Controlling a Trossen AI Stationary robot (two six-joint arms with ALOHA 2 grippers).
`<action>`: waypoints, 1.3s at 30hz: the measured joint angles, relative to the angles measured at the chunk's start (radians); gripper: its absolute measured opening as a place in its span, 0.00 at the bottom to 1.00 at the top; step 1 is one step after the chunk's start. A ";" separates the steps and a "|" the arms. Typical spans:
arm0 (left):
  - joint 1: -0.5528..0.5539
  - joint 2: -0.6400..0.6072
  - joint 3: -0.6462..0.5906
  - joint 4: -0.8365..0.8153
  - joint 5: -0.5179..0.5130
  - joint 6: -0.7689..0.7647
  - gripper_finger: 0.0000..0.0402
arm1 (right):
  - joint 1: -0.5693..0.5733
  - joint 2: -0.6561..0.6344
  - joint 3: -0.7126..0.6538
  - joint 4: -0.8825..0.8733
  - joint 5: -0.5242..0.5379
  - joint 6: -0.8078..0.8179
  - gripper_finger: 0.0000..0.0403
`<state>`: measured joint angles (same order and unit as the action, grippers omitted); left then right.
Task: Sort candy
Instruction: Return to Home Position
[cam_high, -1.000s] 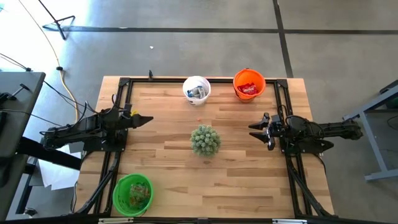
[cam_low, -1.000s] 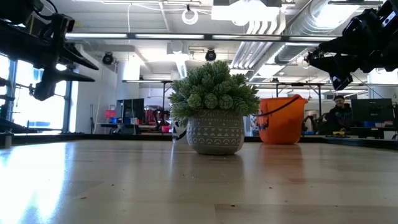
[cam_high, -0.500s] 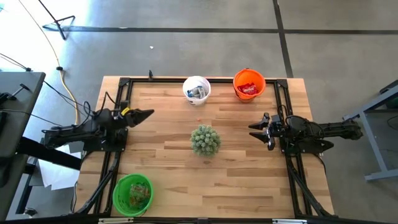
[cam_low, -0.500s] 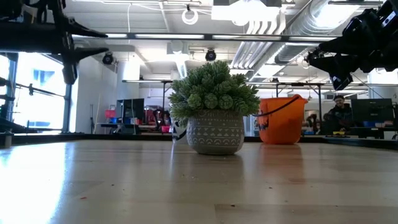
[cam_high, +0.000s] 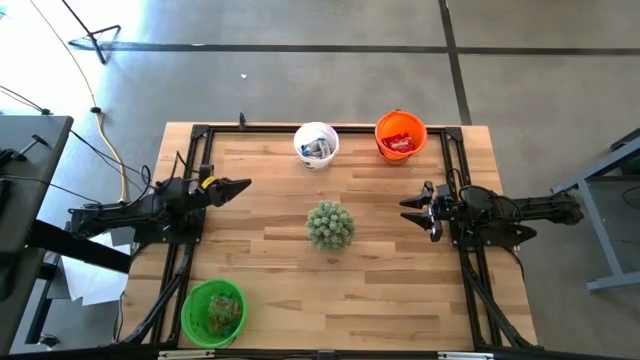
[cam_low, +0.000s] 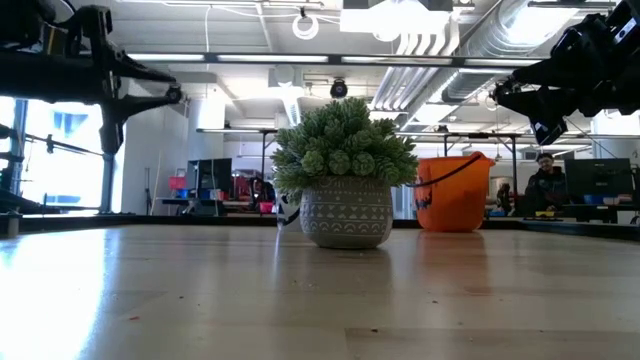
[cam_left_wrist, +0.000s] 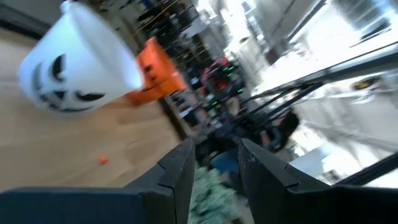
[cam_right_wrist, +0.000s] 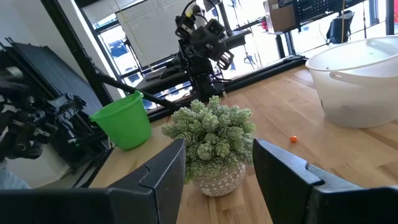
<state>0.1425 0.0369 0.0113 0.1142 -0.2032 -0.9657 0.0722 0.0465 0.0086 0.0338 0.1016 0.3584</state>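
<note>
Homing step: left gripper, right gripper (both spread, empty) need only park; one orange candy lies loose.

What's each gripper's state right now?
Left gripper: open, empty.
Right gripper: open, empty.

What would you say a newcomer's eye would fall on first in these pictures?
Probably the spiky green potted plant at the middle of the wooden table, between the left hand and right hand. Next, the buckets: white bucket and orange bucket side by side at one edge, green bucket at the opposite edge on the left arm's side, all holding candy.
</note>
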 joint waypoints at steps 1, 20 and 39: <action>0.000 0.001 0.000 -0.023 -0.002 0.000 0.27 | 0.000 0.000 0.000 0.000 0.000 0.000 0.45; 0.002 0.009 0.001 -0.074 -0.009 0.009 0.27 | 0.000 0.000 0.000 0.000 0.000 0.000 0.45; 0.002 0.024 0.002 -0.064 -0.071 0.027 0.27 | 0.000 0.000 0.000 0.000 0.000 0.000 0.45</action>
<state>0.1444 0.0605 0.0132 0.0502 -0.2737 -0.9390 0.0723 0.0467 0.0082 0.0338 0.1013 0.3584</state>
